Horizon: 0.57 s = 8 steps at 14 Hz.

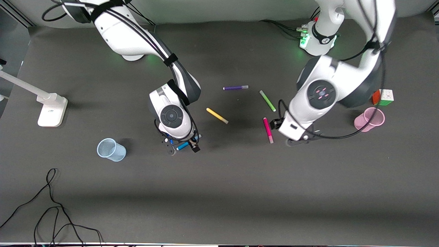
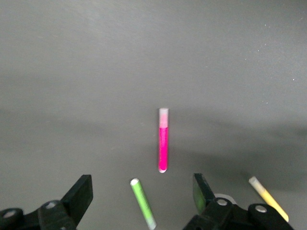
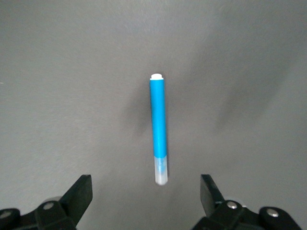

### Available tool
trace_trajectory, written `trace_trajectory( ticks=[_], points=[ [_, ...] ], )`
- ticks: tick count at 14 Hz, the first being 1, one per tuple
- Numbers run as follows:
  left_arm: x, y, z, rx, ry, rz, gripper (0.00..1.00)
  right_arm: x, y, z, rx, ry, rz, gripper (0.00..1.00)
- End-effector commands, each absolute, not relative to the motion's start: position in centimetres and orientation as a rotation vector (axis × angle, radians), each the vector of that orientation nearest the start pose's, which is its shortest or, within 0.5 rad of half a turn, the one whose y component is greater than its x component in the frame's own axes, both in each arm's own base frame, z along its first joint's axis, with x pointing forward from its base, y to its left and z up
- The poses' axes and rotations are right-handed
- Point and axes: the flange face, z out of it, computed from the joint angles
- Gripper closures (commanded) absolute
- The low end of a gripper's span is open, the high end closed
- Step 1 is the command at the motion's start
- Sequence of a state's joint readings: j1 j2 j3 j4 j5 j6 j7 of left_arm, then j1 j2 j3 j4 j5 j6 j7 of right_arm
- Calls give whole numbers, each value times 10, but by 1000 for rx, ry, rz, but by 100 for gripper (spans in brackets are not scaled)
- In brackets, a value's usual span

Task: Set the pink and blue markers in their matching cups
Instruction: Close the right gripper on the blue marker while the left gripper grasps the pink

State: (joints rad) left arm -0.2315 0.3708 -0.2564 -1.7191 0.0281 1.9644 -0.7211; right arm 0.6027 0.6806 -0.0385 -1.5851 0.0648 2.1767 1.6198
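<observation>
The blue marker (image 1: pixel 182 145) lies on the dark table under my right gripper (image 1: pixel 183 150). In the right wrist view the blue marker (image 3: pixel 158 127) points its pale cap toward the open, empty right gripper (image 3: pixel 145 187). The pink marker (image 1: pixel 268 129) lies flat beside my left gripper (image 1: pixel 301 138), which hovers above the table. In the left wrist view the pink marker (image 2: pixel 163 140) lies just ahead of the open, empty left gripper (image 2: pixel 142 189). The pale blue cup (image 1: pixel 111 150) stands toward the right arm's end. The pink cup (image 1: pixel 369 119) stands toward the left arm's end.
A green pen (image 1: pixel 267 100), a yellow pen (image 1: pixel 217 115) and a purple pen (image 1: pixel 235 87) lie mid-table, farther from the front camera than the pink marker. The green pen (image 2: pixel 143 203) shows between the left jaws. A colour cube (image 1: pixel 383 97) sits by the pink cup. A white stand (image 1: pixel 51 109) and cables (image 1: pixel 51 206) are at the right arm's end.
</observation>
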Motion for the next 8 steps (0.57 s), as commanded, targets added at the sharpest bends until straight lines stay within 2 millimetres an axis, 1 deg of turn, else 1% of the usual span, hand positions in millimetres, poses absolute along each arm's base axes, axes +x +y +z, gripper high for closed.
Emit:
trace_trajectory(
  ticks=[1, 2, 3, 4, 5, 7, 8],
  points=[
    [560, -307, 333, -3110, -342, 187, 5, 572, 378, 211, -2713, 1710, 76, 0],
    [553, -318, 315, -3118, -305, 171, 3, 569, 381, 201, -2703, 1719, 70, 0],
    [547, -319, 299, -3131, -281, 161, 3, 562, 390, 193, -2704, 1710, 61, 0],
    [541, -318, 285, -3141, -255, 144, 2, 559, 391, 185, -2696, 1717, 54, 0],
    [534, -317, 274, -3153, -187, 137, 1, 559, 390, 181, -2693, 1718, 51, 0],
    [525, -311, 256, -3164, -61, 135, 1, 558, 390, 175, -2694, 1719, 51, 0],
    [523, -310, 251, -3159, -16, 142, 1, 558, 389, 174, -2694, 1719, 50, 0]
  ],
)
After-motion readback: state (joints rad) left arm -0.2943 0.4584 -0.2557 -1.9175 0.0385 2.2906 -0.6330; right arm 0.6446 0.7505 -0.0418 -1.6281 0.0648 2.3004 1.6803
